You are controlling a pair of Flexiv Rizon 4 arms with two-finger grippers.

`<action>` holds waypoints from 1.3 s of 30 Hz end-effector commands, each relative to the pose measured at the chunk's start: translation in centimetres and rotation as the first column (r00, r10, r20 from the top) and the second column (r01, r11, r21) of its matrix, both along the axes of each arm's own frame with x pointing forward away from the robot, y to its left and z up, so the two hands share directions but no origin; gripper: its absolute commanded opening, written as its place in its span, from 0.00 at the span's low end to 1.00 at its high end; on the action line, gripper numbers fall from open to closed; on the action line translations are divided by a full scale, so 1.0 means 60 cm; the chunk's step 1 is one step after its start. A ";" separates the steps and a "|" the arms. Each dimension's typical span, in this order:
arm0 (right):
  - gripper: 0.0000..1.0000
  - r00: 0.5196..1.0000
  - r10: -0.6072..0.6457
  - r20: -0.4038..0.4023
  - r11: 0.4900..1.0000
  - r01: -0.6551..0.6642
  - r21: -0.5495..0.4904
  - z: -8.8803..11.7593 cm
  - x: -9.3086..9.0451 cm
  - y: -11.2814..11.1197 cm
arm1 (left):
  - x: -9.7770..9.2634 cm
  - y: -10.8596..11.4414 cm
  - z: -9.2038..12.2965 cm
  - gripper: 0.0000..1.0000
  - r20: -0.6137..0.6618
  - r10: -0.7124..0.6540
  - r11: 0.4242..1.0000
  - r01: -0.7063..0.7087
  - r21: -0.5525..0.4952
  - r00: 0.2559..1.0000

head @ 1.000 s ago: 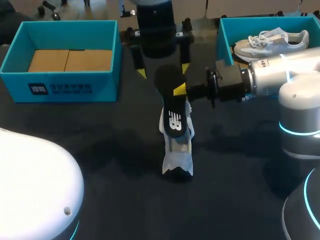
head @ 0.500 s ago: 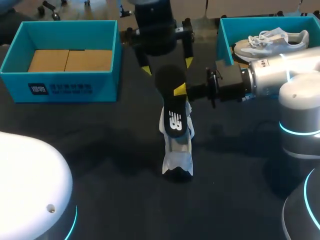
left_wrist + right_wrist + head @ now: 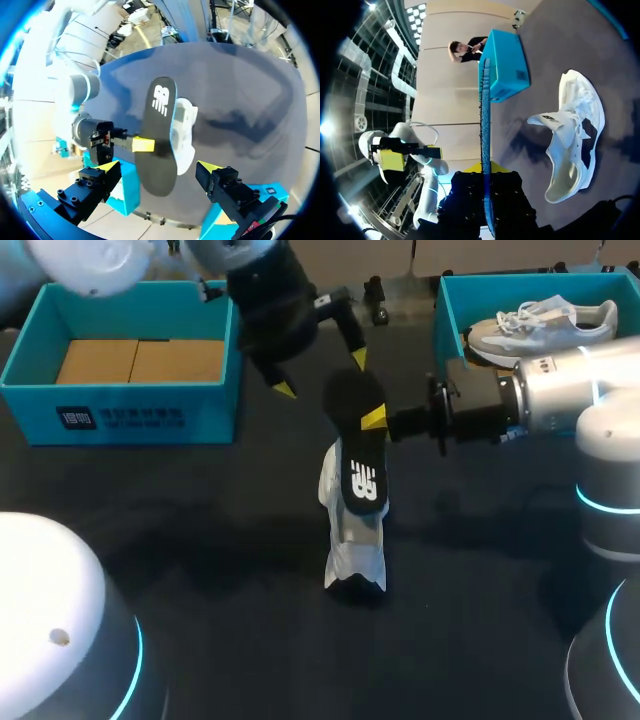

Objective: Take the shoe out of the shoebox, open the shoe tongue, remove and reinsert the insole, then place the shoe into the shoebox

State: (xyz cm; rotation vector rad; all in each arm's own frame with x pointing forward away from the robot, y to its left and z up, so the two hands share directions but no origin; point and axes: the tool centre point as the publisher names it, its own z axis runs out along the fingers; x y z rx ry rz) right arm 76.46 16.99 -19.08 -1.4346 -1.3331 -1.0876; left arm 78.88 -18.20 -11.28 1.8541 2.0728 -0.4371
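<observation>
Find the black insole (image 3: 358,445) just above the middle of the head frame, pinched from both sides by the right claw (image 3: 374,418), one yellow tip showing on top, the other hidden behind the insole. Read its long axis as running from the upper middle down toward the centre, drifting slightly right, broad rounded end uppermost, white-marked end lowest. From the right wrist, see only its thin blue edge (image 3: 485,125), standing straight out from the right claw (image 3: 486,170), fingers mostly buried behind black housing. Find the white shoe (image 3: 352,540) at the lower centre of the head frame, lying on the dark counter (image 3: 200,540), long axis up and down the frame, dark-soled end lowest; cannot tell toe from heel there. From above, see the insole's lower end overlapping the shoe, contact impossible to judge; from the right wrist, see a strip of counter between that edge and the shoe (image 3: 572,145), tongue (image 3: 545,120) sticking out sideways. Find the left claw (image 3: 322,375) at the upper middle, fingers spread wide, gripping nothing, just past the insole's broad end; in its own view, insole (image 3: 160,125) and shoe (image 3: 185,130) ahead of the left claw (image 3: 159,167), untouched. Note a blue shoebox (image 3: 120,415) at upper left holding cardboard (image 3: 140,360), and a second blue box (image 3: 450,320) at upper right, cut off by the frame edge, with another pale shoe (image 3: 545,322) partly hidden behind the right arm (image 3: 560,400).
</observation>
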 end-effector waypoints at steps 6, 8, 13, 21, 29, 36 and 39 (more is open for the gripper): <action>0.00 1.000 -0.009 0.001 1.000 0.009 -0.012 0.022 -0.018 -0.015 | -0.003 0.005 -0.006 1.00 0.048 0.022 0.924 -0.002 -0.381 0.999; 0.00 1.000 -0.010 0.000 1.000 0.010 -0.012 0.024 -0.019 -0.017 | -0.002 0.004 -0.007 1.00 0.060 0.030 0.905 -0.002 -0.425 0.998; 0.00 1.000 -0.010 0.003 1.000 0.010 -0.003 0.029 -0.021 -0.023 | 0.001 0.001 -0.013 1.00 0.082 0.049 0.849 0.002 -0.529 0.995; 0.00 1.000 -0.008 0.003 1.000 0.008 -0.002 0.039 -0.018 -0.029 | 0.004 0.000 -0.026 1.00 0.132 0.091 0.764 0.016 -0.645 0.987; 0.00 0.999 -0.034 0.026 0.999 0.033 0.032 0.053 -0.012 -0.042 | 0.003 0.000 -0.035 1.00 0.139 0.153 0.687 -0.004 -0.727 0.978; 0.00 1.000 -0.016 0.026 0.999 0.015 0.042 0.064 -0.008 -0.038 | 0.007 -0.004 -0.040 1.00 0.142 0.186 0.608 0.000 -0.794 0.972; 0.00 1.000 -0.003 0.025 0.999 0.002 0.041 0.070 -0.009 -0.032 | 0.013 -0.005 -0.039 1.00 0.135 0.197 0.585 -0.006 -0.811 0.971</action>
